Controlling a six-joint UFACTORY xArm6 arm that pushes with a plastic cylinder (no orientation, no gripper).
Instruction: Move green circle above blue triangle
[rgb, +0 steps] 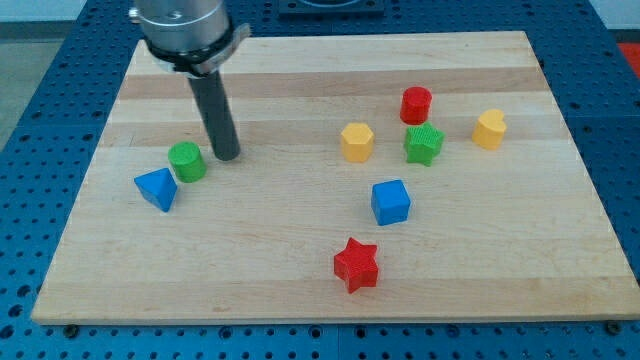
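The green circle (187, 161) sits at the view's left on the wooden board, just up and right of the blue triangle (156, 188), nearly touching it. My tip (227, 156) rests on the board just right of the green circle, a small gap between them. The rod rises from there to the arm's grey body at the view's top left.
A yellow hexagon (356, 142), a red cylinder (416, 104), a green star (424, 144) and a yellow heart (489, 129) cluster at the view's upper right. A blue cube (390, 201) and a red star (356, 264) lie lower, near the middle.
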